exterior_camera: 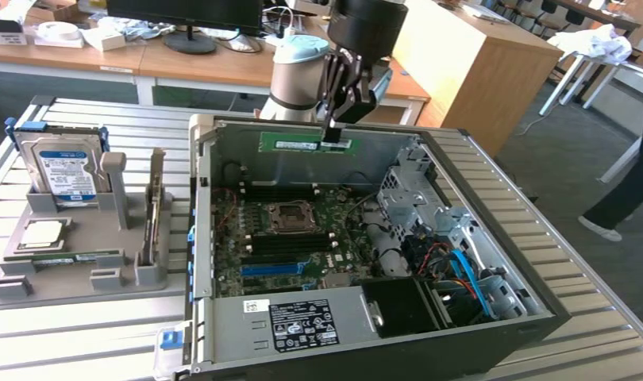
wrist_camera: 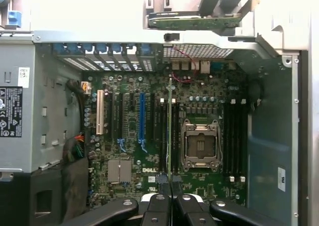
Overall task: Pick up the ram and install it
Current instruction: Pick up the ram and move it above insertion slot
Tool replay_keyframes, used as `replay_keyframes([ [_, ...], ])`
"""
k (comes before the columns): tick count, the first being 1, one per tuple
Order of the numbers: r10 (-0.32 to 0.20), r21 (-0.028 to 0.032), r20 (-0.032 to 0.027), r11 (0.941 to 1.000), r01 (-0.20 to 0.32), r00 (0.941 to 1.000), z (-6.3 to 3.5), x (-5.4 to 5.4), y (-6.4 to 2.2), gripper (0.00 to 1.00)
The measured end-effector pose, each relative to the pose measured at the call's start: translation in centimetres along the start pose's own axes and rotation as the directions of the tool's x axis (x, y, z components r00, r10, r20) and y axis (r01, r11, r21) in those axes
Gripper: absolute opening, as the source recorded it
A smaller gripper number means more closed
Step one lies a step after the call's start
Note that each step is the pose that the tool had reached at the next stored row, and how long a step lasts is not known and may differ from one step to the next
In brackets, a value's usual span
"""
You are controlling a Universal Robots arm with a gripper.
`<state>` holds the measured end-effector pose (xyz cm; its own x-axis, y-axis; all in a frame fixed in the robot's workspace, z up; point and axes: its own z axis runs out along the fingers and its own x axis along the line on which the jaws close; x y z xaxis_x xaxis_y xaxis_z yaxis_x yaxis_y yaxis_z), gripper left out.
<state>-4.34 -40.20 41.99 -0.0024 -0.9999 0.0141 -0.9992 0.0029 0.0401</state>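
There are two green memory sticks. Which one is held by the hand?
The ram above the open computer case: the hand is shut on it. The other stick stands on edge in the grey holder.

The ram (exterior_camera: 300,145) is coloured green and marked with a white label. The gripper (exterior_camera: 336,141) is finished in black, and the arm joint (exterior_camera: 298,67) behind it is silver, capped in pale blue. The motherboard (exterior_camera: 290,238) is coloured dark green and striped with black memory slots. In the wrist view a blue expansion slot (wrist_camera: 141,119) and a white slot (wrist_camera: 99,111) are seen. The computer case (exterior_camera: 390,147) is grey inside and black outside. The hard drive (exterior_camera: 65,171) is labelled in blue and white. The holder (exterior_camera: 89,274) is plain grey, and the table (exterior_camera: 78,341) is ribbed in silver-grey slats.
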Motion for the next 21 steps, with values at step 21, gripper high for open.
replay_keyframes([
  [21, 0.0, 0.0, 0.0004, 1.0, 0.0, 1.0, 0.44, -1.4, -0.03, 0.12],
])
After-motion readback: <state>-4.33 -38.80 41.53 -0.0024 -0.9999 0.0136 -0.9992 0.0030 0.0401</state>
